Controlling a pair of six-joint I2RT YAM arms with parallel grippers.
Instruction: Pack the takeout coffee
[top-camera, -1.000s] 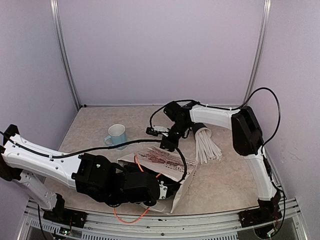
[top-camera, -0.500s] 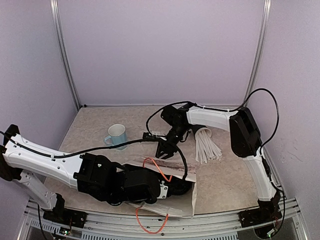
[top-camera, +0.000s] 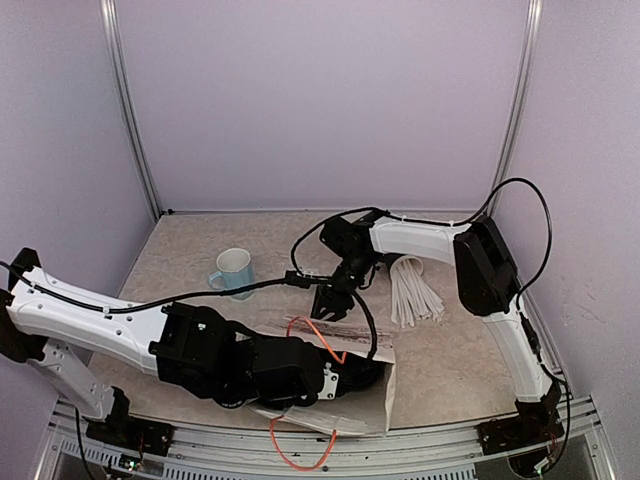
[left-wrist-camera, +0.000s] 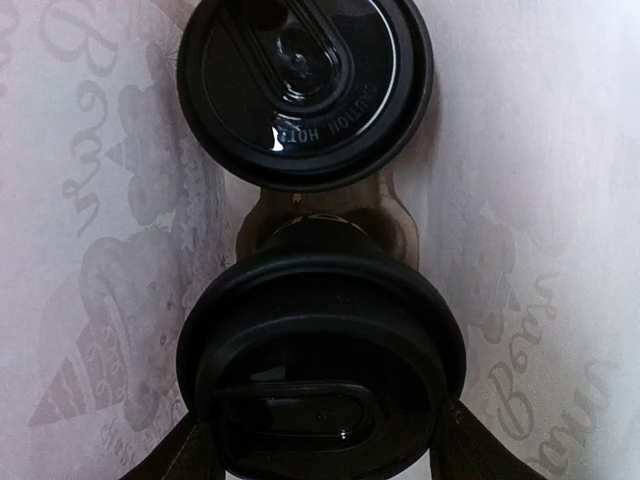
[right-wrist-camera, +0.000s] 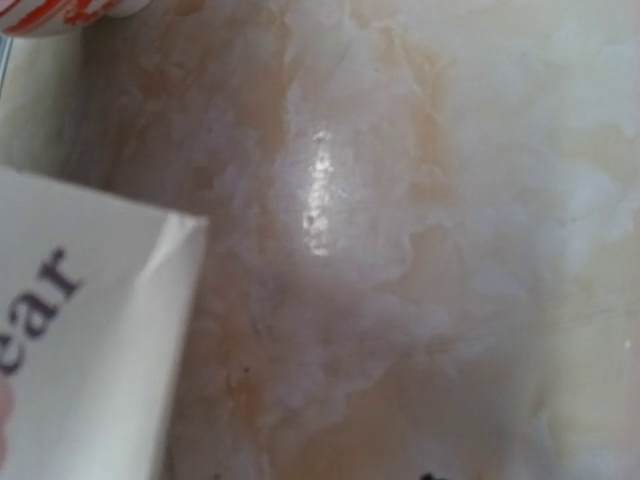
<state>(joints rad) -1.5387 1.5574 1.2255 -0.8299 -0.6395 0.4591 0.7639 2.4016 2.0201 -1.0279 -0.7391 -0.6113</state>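
Closely around takeout coffee (left-wrist-camera: 320, 370), paper bag (left-wrist-camera: 545, 200).

We look down on a table (top-camera: 450, 360). A mug (top-camera: 234, 270) stands at the back left. At the back right a straw cup (top-camera: 402, 264) lies on its side, its straws (top-camera: 415, 298) fanning toward the near edge. A bag (top-camera: 378, 390) lies at front centre. The left arm reaches into it from the left, and the right gripper (top-camera: 326, 302) sits at its far edge. Inside the bag, the coffee (left-wrist-camera: 320, 380) lies between the fingers (left-wrist-camera: 185, 452) of the left gripper (left-wrist-camera: 322, 430), with a second lid (left-wrist-camera: 305, 90) just beyond it.
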